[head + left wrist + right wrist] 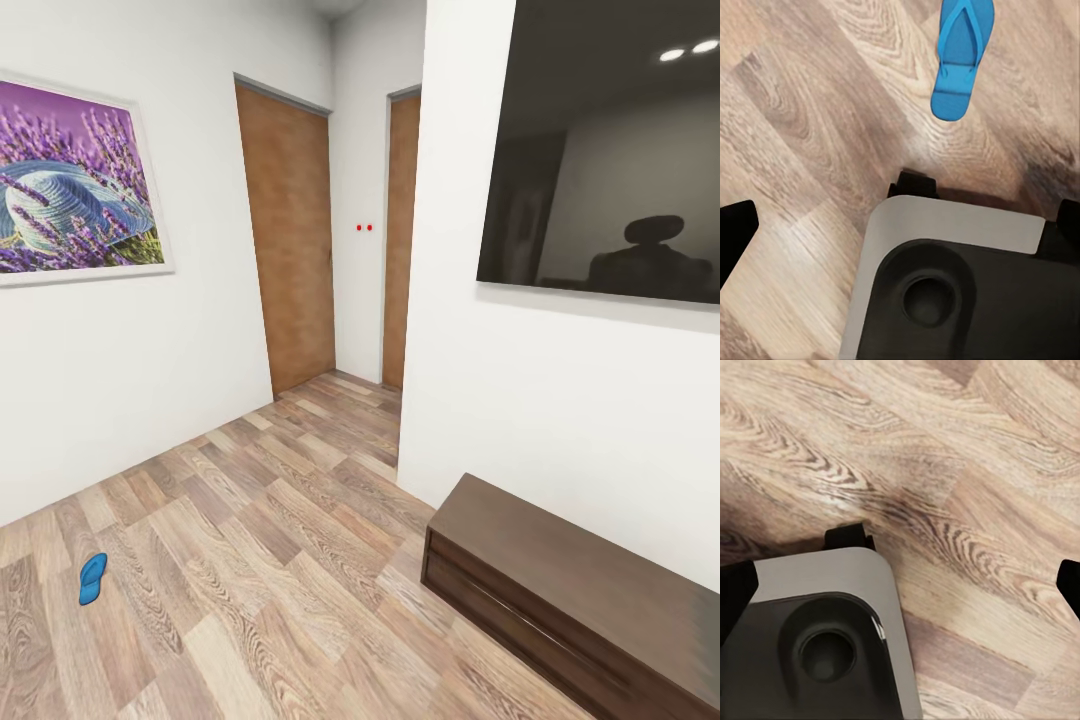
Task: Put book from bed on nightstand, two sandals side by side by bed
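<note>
A white-walled room with a wood-plank floor (290, 560) was seen from the head camera. One blue sandal (92, 578) lay flat on the floor, low at the left of that view, well away from the walls. A framed picture of purple flowers and a hat (75, 180) was hung on the left wall. Two brown doors (290, 240) were set in a short hallway at the back. A big dark screen (610, 150) was fixed high on the right wall, and a long dark-brown cabinet (590, 590) was placed on the floor under it.

In the left wrist view, a blue sandal (960, 56) was seen lying on the planks, near a grey and black part of the robot's base (960, 285). The dark tips of the left tool (900, 232) were seen at the two edges, set wide apart with nothing held between them.

In the right wrist view, the right tool (904, 589) was also spread wide and nothing was held in it. Bare planks and a grey part of the base (817, 637) were seen below it.
</note>
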